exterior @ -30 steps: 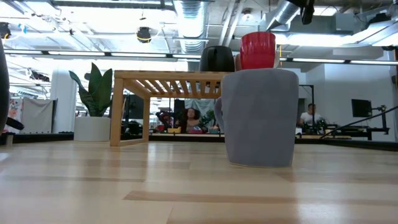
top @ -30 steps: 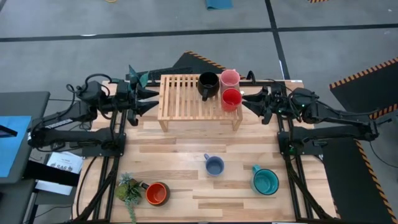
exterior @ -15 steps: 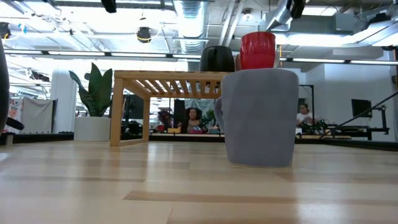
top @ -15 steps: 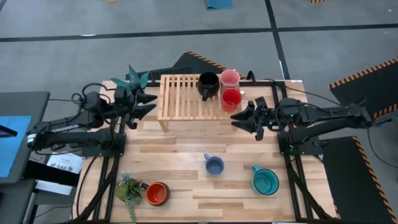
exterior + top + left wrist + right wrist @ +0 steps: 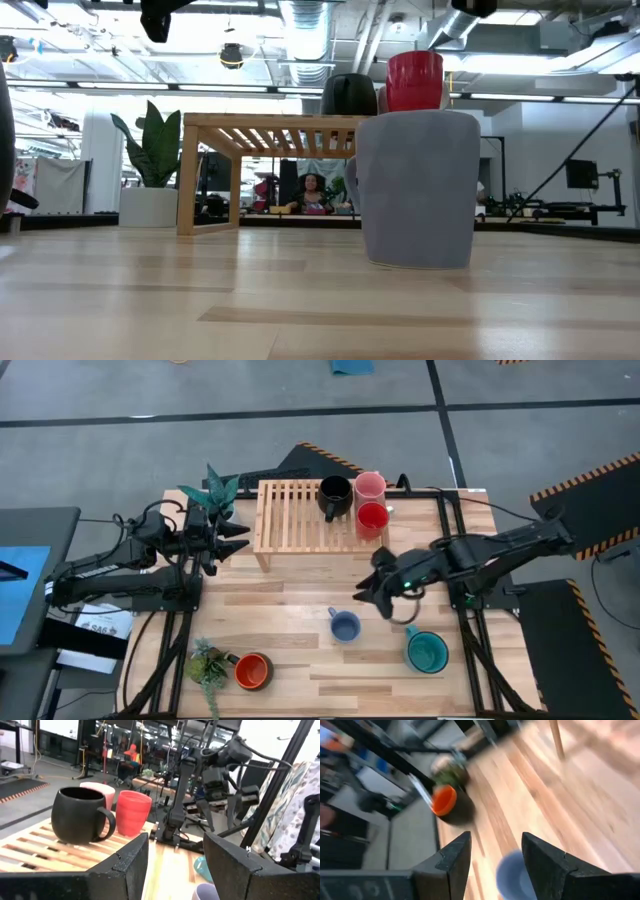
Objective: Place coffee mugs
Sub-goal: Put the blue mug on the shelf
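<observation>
rack (image 5: 300,515): pale slatted wood
black mug (image 5: 333,492): glossy black
pink mug (image 5: 369,485): pale pink
red mug (image 5: 372,518): bright red
blue-grey mug (image 5: 345,626): muted blue
teal mug (image 5: 427,651): teal
dark mug (image 5: 252,671): orange inside
table (image 5: 290,610): light wood planks
grippers: both were black

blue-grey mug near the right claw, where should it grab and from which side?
Judging from the high view, grip the rim wall of the blue mug from above. It stands upright, mouth open, with its handle toward the rack, so one finger inside and one outside on the handle-free side should fit. The right claw, open, is still well above it, moving toward it.
</observation>
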